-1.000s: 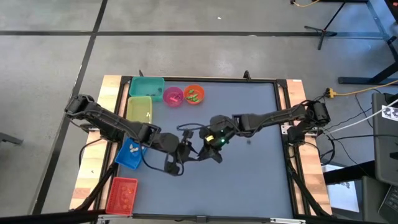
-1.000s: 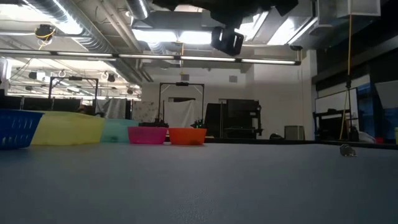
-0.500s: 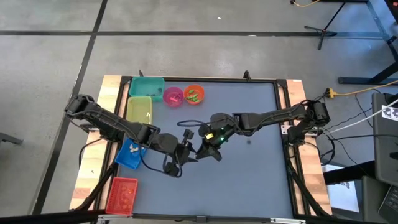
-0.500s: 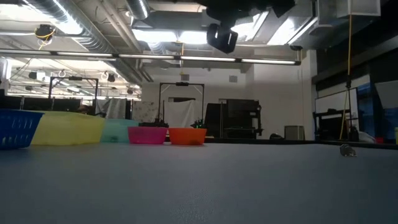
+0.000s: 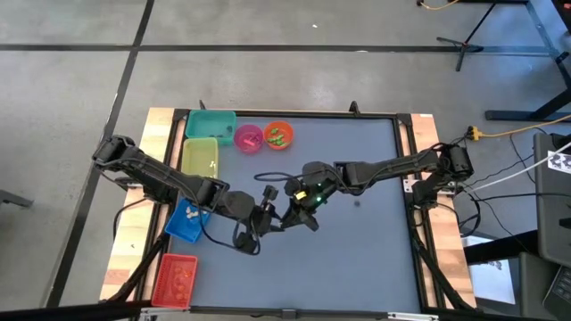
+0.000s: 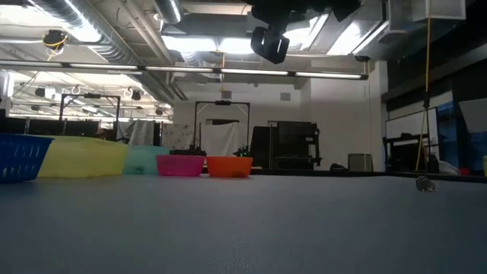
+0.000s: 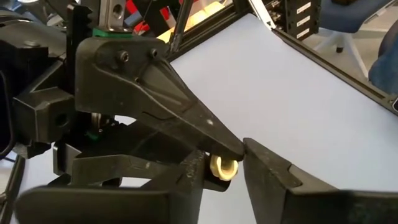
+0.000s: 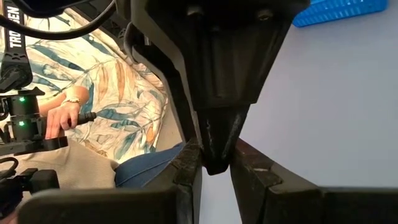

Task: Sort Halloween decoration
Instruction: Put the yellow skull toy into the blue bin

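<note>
Both arms meet over the middle of the grey table (image 5: 357,259), wrist to wrist, in what looks like a hand-over of one tiny trinket. In the left wrist view a small white ring-shaped trinket (image 7: 223,167) sits at the tip of the right gripper (image 7: 227,152), whose fingers are clenched on it, and it lies right in the gap between the left gripper's (image 7: 224,177) own fingers. Those left fingers stand on either side of the ring, part closed; whether they already press on it I cannot tell.

From above, the left gripper (image 5: 265,217) and the right gripper (image 5: 287,211) are almost touching, well clear of the table surface — the low view shows only dark arm parts hanging high overhead.

To do this step well, the left fingers should close squarely across the ring's body, not on its edge, and the right gripper should let go only once that pinch is firm — a ring this small would bounce away if dropped from here. The likely goal is one of the bins at the table's left: the blue bin (image 5: 186,219), the yellow bin (image 5: 200,156), the teal bin (image 5: 211,124) or the red bin (image 5: 174,279); the pink bowl (image 5: 248,137) and orange bowl (image 5: 278,135) lie farther back. One grey trinket (image 6: 425,183) rests on the table, apart.
</note>
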You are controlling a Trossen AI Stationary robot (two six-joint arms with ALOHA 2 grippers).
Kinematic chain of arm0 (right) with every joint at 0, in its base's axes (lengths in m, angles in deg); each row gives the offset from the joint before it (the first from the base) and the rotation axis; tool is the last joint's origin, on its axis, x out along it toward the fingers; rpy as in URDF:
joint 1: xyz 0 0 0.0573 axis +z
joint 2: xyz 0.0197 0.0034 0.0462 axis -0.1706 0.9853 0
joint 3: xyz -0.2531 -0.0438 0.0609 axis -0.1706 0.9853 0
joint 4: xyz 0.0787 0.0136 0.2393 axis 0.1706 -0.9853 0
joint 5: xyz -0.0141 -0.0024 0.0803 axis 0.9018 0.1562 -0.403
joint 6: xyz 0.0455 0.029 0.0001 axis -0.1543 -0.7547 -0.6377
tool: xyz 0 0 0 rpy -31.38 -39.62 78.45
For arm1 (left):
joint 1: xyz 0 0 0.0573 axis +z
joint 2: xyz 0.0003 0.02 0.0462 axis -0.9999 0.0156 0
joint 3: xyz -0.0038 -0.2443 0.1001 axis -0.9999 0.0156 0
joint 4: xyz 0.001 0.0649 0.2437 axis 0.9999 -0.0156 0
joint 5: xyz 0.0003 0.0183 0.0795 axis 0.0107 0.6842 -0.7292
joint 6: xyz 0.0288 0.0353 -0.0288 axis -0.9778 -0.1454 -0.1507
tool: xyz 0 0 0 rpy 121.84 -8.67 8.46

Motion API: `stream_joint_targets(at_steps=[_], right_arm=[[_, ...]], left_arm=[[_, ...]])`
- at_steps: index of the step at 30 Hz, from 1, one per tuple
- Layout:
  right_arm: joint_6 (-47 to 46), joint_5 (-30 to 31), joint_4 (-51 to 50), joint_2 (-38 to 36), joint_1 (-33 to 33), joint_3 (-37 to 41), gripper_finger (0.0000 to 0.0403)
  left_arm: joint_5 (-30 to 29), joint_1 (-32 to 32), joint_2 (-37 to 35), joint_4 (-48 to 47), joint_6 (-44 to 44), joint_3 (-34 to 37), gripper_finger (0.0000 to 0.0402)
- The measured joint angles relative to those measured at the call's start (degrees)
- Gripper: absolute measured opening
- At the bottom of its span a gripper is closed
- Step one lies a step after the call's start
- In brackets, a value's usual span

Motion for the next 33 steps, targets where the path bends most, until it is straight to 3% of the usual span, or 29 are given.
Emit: stream_joint_targets(at_steps=[9, 21, 33], right_arm=[[0.11, -0.04, 0.07, 0.02, 0.0, 0.0, 0.0066], [-0.22, 0.05, -0.31, 0.02, 0.0, 0.0, 0.0074], [-0.37, 0.06, 0.15, 0.02, -0.07, -0.02, 0.0182]], left_arm=[[0.02, 0.01, 0.0, -0.05, 0.0, 0.0, 0.0048], [-1.25, 0.07, 0.0, -0.28, 0.09, 0.0, 0.0043], [-1.86, 0.14, 0.07, -0.44, 0.41, 0.03, 0.0042]])
